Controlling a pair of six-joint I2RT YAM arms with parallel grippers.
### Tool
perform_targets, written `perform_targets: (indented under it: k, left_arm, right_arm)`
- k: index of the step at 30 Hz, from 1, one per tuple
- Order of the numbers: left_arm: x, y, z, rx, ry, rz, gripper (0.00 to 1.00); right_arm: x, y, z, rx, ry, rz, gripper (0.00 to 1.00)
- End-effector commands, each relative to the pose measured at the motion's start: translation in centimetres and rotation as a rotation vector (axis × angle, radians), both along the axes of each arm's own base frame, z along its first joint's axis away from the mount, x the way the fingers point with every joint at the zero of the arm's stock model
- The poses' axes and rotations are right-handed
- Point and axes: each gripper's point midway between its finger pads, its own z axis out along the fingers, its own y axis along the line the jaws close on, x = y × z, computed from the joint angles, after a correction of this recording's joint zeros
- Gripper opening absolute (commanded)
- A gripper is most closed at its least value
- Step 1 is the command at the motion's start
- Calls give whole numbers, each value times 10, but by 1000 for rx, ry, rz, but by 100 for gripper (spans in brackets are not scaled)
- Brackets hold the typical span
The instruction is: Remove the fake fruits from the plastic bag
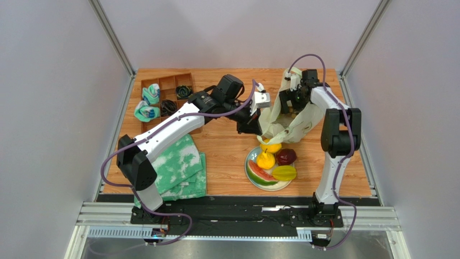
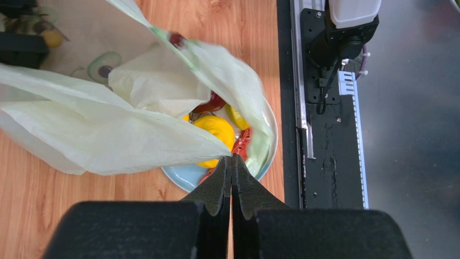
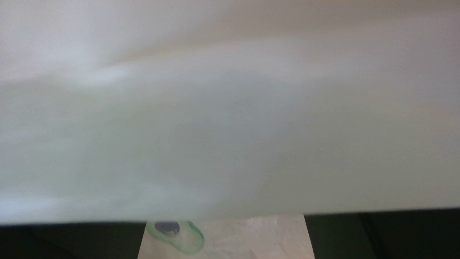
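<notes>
The pale yellow-green plastic bag [image 1: 289,123] is held up at the back right of the table. My left gripper [image 1: 254,123] is shut on the bag's lower edge [image 2: 162,145], just above the plate. My right gripper [image 1: 294,100] is down inside the open bag. Bag film [image 3: 227,108] covers its camera, and its jaws stand apart with printed film between them. On the blue-and-cream plate [image 1: 249,171] lie a lemon [image 1: 270,146], a pear [image 1: 265,160], a dark red plum [image 1: 286,156], a watermelon slice [image 1: 261,174] and a yellow-green oval fruit [image 1: 284,172]. The bunch of brown balls is partly visible inside the bag.
A green-and-white mottled cloth [image 1: 181,164] lies at the front left. A brown divided tray [image 1: 164,97] with rolled cloths and black cables stands at the back left. The table's near edge rail [image 2: 329,135] is in front of the plate [image 2: 181,175].
</notes>
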Motion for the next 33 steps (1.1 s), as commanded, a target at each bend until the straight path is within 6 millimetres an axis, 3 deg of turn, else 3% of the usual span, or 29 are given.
perform_targets:
  k: [1,2,5,6,9,11,12,13,15,16,17,20,22,23,24,27,33]
  left_arm:
    - [-20,-7,-4,-3,-10,-81,0]
    - [-24,-9,-6,2,-4,-91,0]
    - [-26,-10,-11,18,0,-87,0]
    - [-25,-9,-12,24,-5,-83,0]
    - [-18,-10,-15,43,-30,-60,0]
    - [-13,-11,-16,52,-35,-33,0]
    - [-7,-14,-16,49,-46,-12,0]
    - [2,-15,-19,65,-57,37,0]
    - [14,-18,-22,79,-85,68,0]
    - [23,-17,-26,97,-105,101,0]
    - [28,-19,-26,98,-121,117,0]
    - [42,-22,-29,107,-147,162,0]
    - [47,-23,-31,112,-154,179,0]
    - [49,-23,-30,111,-160,185,0]
    - [51,-24,-30,114,-163,189,0]
    - [55,-24,-25,100,-167,205,0]
    - [83,-18,-6,80,-211,317,0]
  right_arm:
    - [64,12,3,49,-110,-79,100]
    - [69,11,-5,38,-103,-83,100]
    - [86,18,-25,45,-97,-48,77]
    - [87,22,-32,52,-85,-31,54]
    - [94,27,-10,72,-130,0,17]
    - [88,28,3,84,-141,26,13]
    - [82,25,10,91,-131,32,5]
    - [73,24,30,95,-149,49,4]
    - [53,28,48,150,-144,88,0]
    - [44,29,84,159,-205,115,0]
    - [26,32,79,180,-176,139,0]
    - [-18,42,110,218,-182,214,0]
    - [-39,45,119,239,-167,228,0]
    - [-51,49,138,258,-200,248,0]
    - [-63,51,134,273,-174,257,0]
    - [-86,58,150,309,-165,283,0]
    - [-107,63,174,337,-172,309,0]
